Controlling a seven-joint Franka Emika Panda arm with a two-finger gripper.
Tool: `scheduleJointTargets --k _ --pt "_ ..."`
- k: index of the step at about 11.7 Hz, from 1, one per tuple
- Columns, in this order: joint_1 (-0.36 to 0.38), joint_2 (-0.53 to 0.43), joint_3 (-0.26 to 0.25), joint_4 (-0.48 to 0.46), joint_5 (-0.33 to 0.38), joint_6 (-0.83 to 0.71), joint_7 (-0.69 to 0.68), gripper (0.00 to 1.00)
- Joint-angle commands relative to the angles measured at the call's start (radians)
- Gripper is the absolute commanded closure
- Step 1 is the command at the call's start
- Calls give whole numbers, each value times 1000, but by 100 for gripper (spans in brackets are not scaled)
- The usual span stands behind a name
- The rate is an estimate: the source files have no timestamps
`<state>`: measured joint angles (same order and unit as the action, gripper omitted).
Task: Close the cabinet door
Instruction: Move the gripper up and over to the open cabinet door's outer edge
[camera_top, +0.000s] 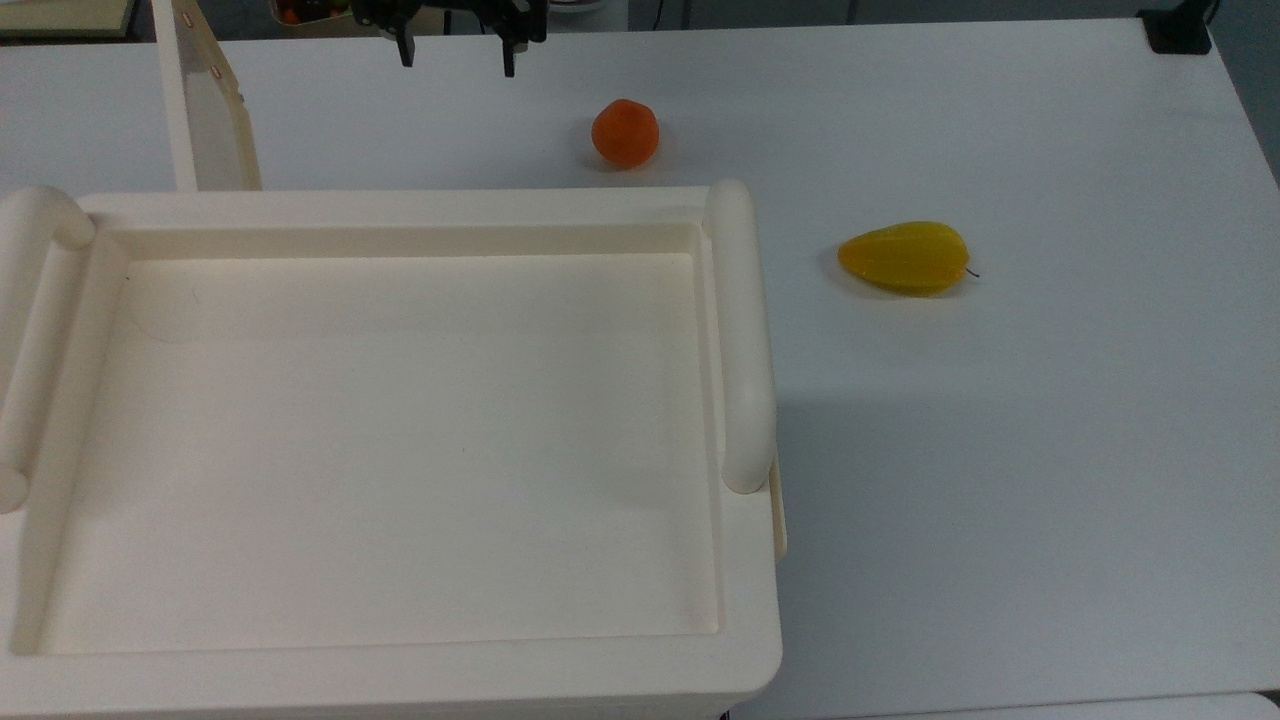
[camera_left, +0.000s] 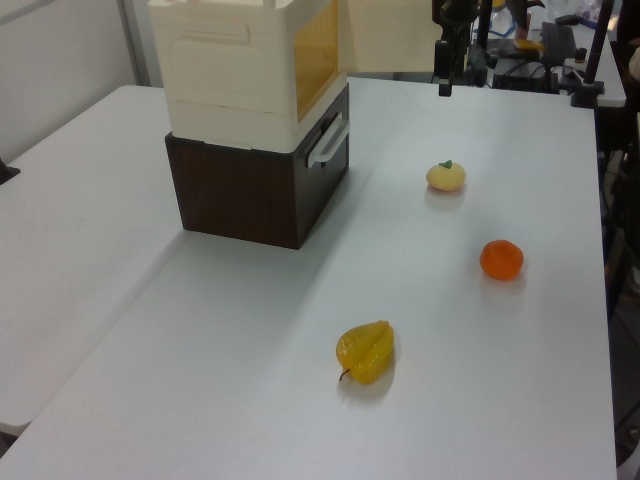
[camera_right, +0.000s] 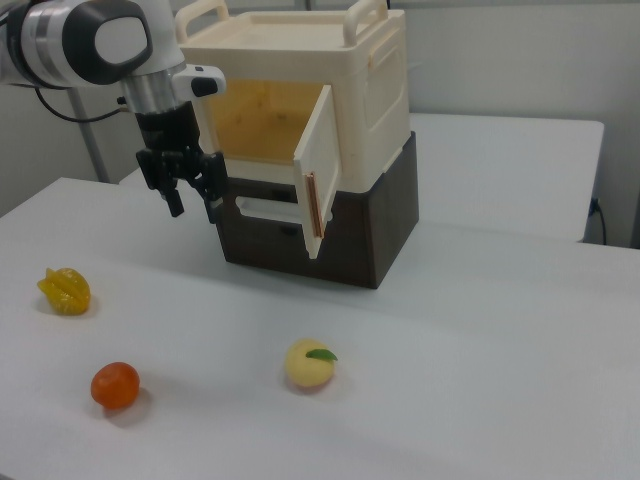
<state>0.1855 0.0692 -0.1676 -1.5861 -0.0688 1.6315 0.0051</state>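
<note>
We see the cabinet door (camera_right: 321, 170) swung out from the cabinet (camera_right: 375, 90) at the right view's upper centre; in the top view its upper end is cut off. The gripper (camera_right: 193, 196) hangs left of it, jaws spread, holding nothing

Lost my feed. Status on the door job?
Tool open, empty, hanging in front of the cabinet. Cabinet door swung wide open, untouched. Peach on the table below, clear of the door.

Cream cabinet (camera_right: 340, 60) on dark brown base (camera_right: 340, 235); orange fruit (camera_right: 115, 385); yellow ridged fruit (camera_right: 64, 290); pale yellow fruit (camera_right: 310, 366), green leaf; white surface (camera_right: 480, 380); black gripper (camera_right: 190, 203).
</note>
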Motion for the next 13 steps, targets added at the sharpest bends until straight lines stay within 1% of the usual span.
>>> scheduleJointTargets --k 1,2,3,6,9,11,13 --pt "-9 -22 -1 -21 -2 24 0 80" --pt "-11 -22 -1 -20 0 24 0 96" --pt "-14 -22 -1 -20 1 24 0 100" --pt "-32 -19 -4 17 4 27 1 100" --pt "-44 -19 -7 84 17 30 4 100" --pt "-83 -19 -7 164 52 51 7 100" --pt "-110 -20 -7 193 58 114 18 100"
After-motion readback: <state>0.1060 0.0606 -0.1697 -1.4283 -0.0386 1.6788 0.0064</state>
